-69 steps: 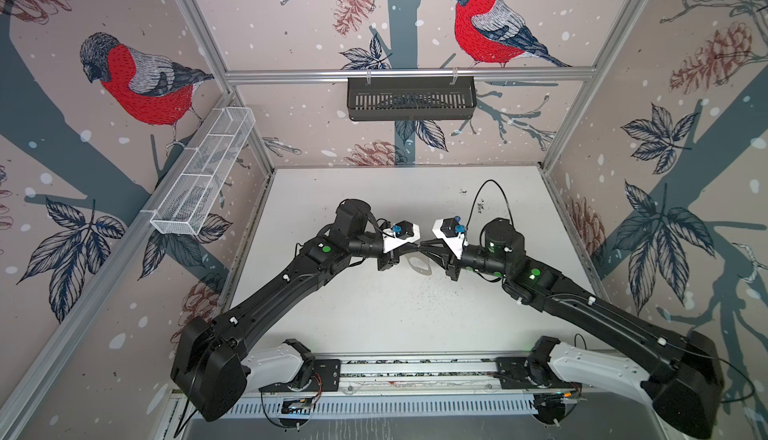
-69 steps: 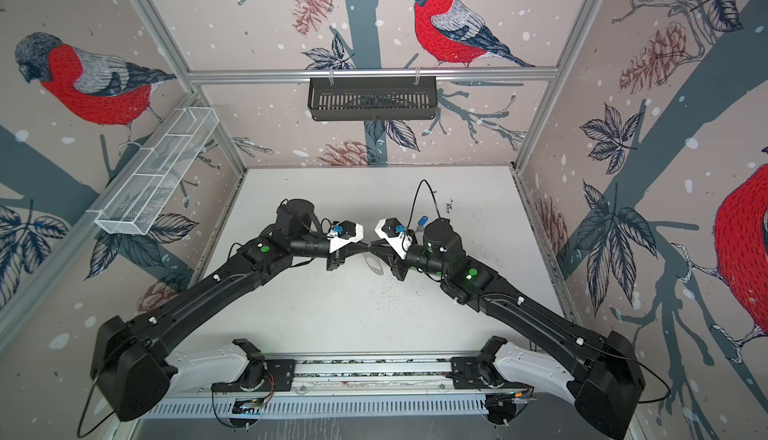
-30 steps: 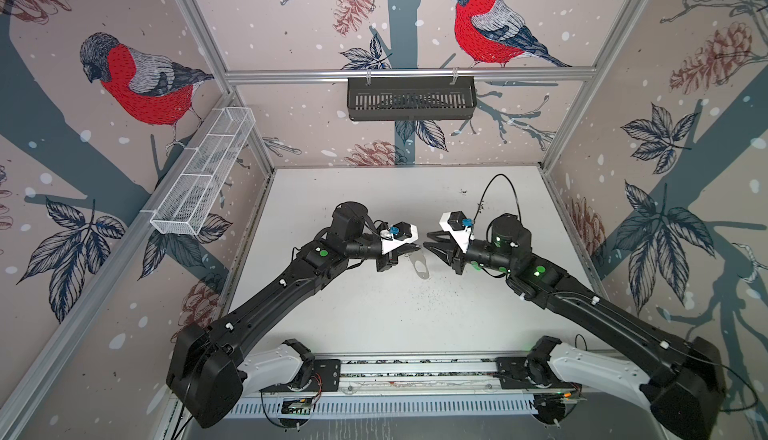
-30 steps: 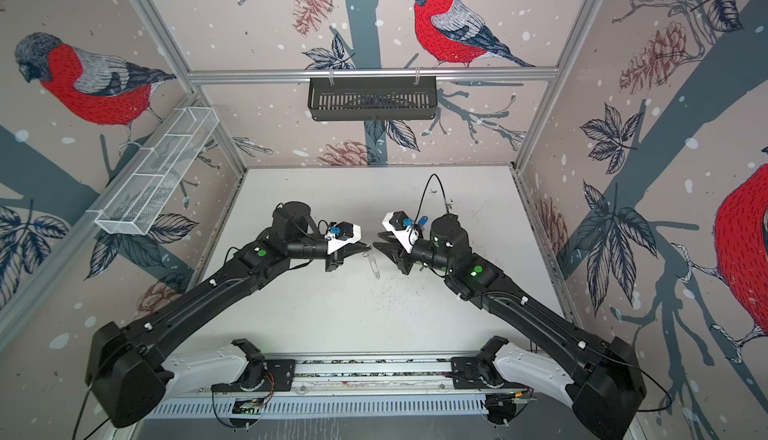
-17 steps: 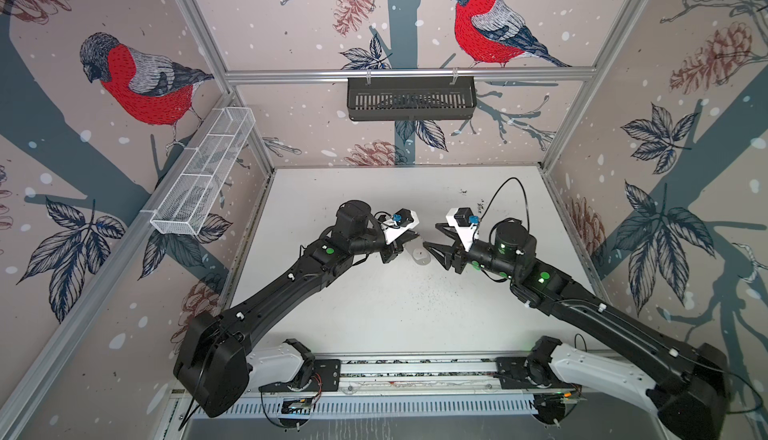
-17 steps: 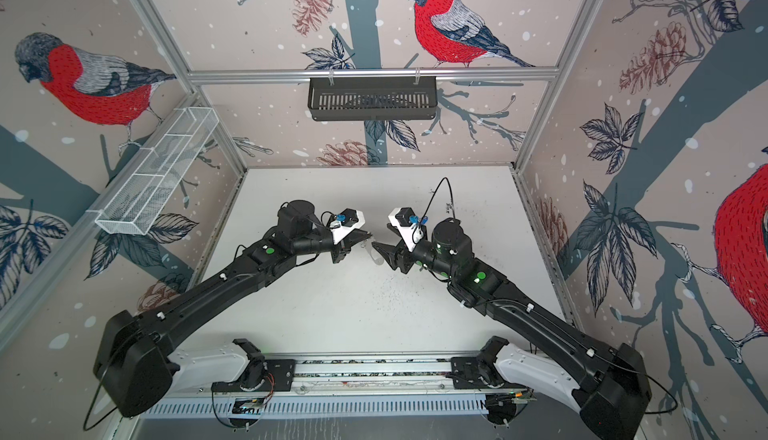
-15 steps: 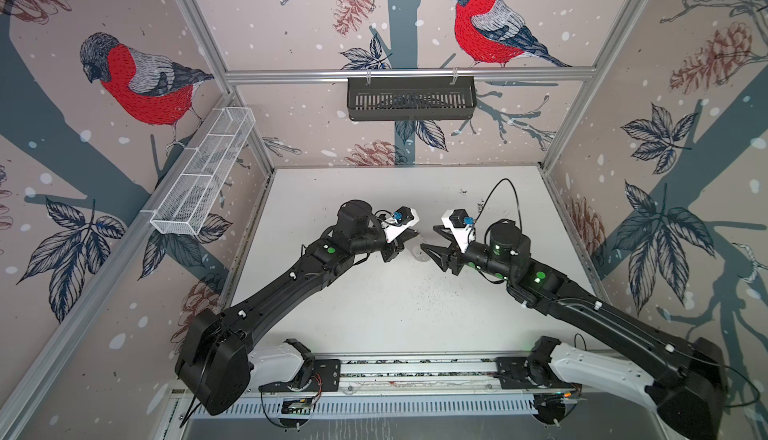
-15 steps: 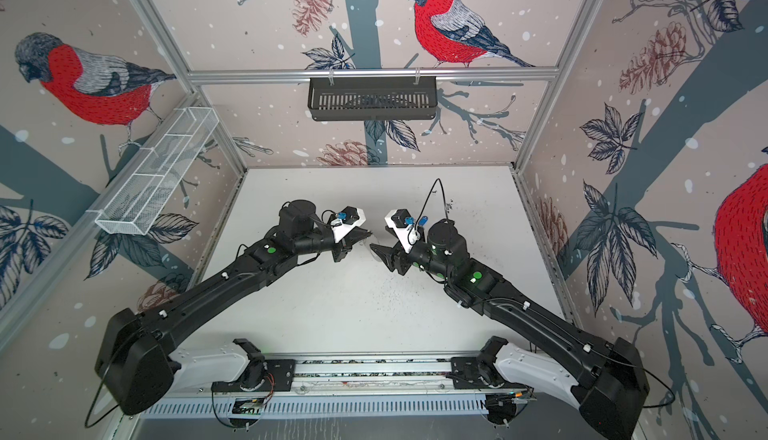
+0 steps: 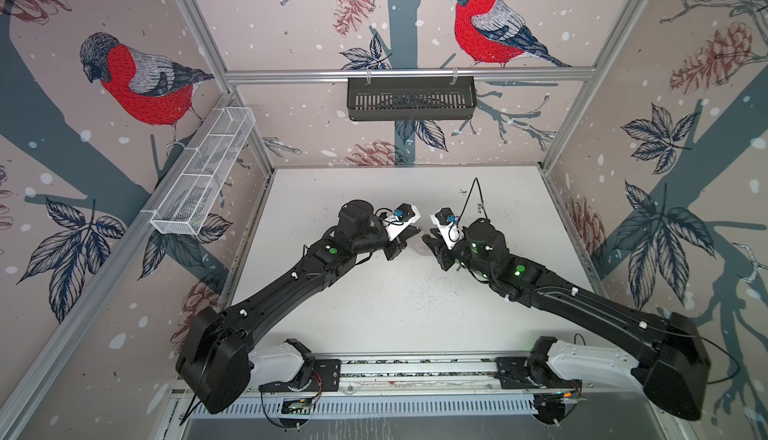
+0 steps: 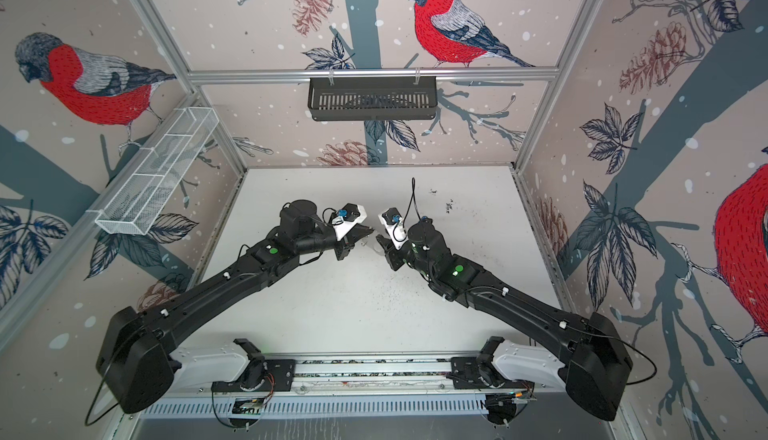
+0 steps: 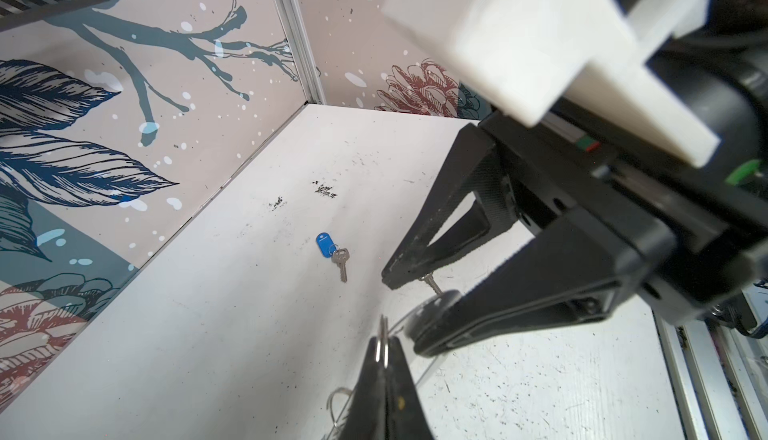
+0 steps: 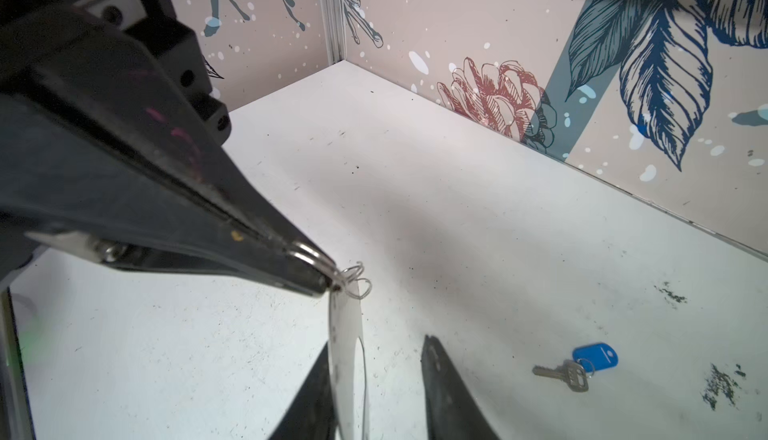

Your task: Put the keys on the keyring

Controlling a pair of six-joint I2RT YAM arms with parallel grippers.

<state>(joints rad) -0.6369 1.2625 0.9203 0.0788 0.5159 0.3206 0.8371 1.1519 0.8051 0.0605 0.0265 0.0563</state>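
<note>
Little looks done: the blue-tagged key (image 12: 575, 375) lies loose on the table (image 12: 457, 209) just beyond the right claw (image 12: 376, 342), and no key shows on the keyring (image 12: 347, 334). The left claw (image 12: 322, 278) is clamped on the keyring's ringed edge. The right claw's jaws stand partly apart around the hanging plate, which rests against one finger.
</note>
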